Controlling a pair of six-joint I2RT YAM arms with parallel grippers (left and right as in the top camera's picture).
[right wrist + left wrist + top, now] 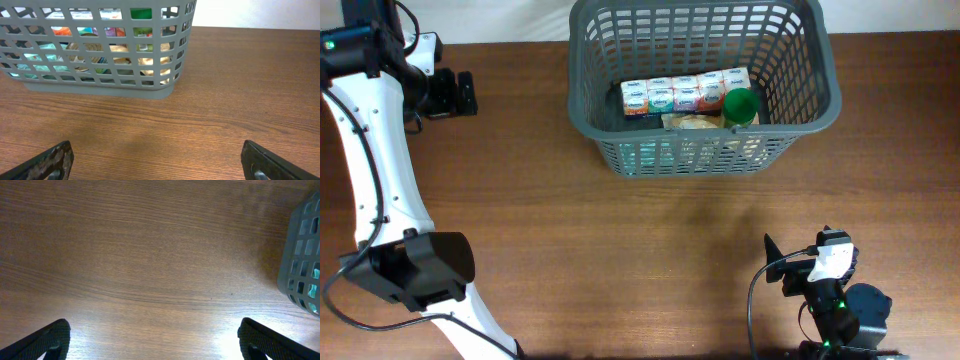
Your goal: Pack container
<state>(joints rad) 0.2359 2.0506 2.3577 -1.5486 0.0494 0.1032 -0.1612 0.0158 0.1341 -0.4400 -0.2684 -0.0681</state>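
The container, a dark grey slotted basket (595, 100), stands at the back middle of the table. Inside it lie a row of small cartons (685, 93), a green-lidded jar (741, 105) and a tan packet (692, 122). The basket also shows in the right wrist view (100, 89) and at the right edge of the left wrist view (300, 255). My left gripper (460, 93) is open and empty at the far left, left of the basket, over bare wood (155, 340). My right gripper (772, 262) is open and empty near the front right, over bare wood (157, 162).
The brown wooden table (620, 260) runs across the whole view. The left arm's white links and black joints (420, 270) stand along the left edge. The right arm's wrist and gripper show at the front right edge.
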